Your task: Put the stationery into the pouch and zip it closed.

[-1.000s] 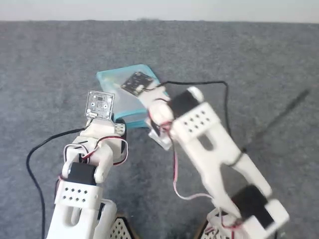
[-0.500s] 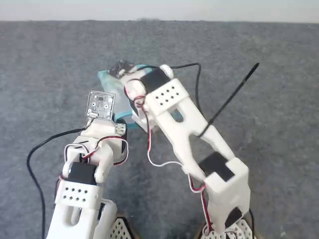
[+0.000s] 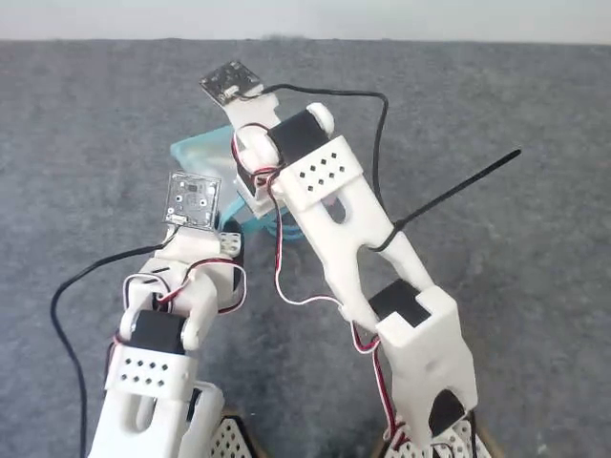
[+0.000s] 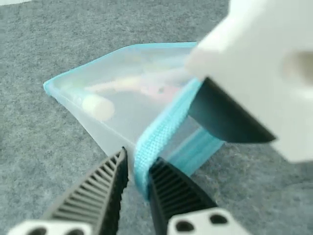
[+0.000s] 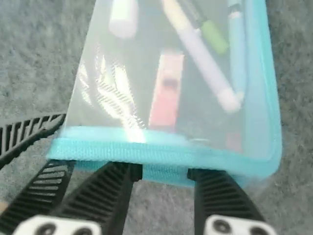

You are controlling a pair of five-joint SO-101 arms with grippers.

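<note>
The clear pouch (image 3: 203, 155) with teal edging lies on the grey cloth just beyond both arms. Through its wall (image 5: 112, 88) I see a pink eraser (image 5: 166, 93), a pale pen (image 5: 200, 63), a green marker (image 5: 209, 33) and a white stick (image 5: 123, 17). My left gripper (image 4: 139, 178) is shut on one end of the teal zip strip (image 4: 161, 132). My right gripper (image 5: 164, 178) straddles the same strip (image 5: 161, 156) farther along and is opening. The right arm (image 3: 320, 186) stretches across over the pouch, and the left arm (image 3: 181, 286) stays near the front.
A ribbed black finger of the left gripper (image 5: 24, 134) shows beside the pouch's corner in the right wrist view. The right arm's white body (image 4: 264, 63) looms close over the pouch. A stiff black tie (image 3: 468, 181) juts out to the right. Grey cloth (image 3: 516, 105) surrounds everything.
The right arm swung left and farther out along the pouch's zip edge, its wrist camera now beyond the pouch. The pouch shifted and tilted leftward. The left arm kept still.
</note>
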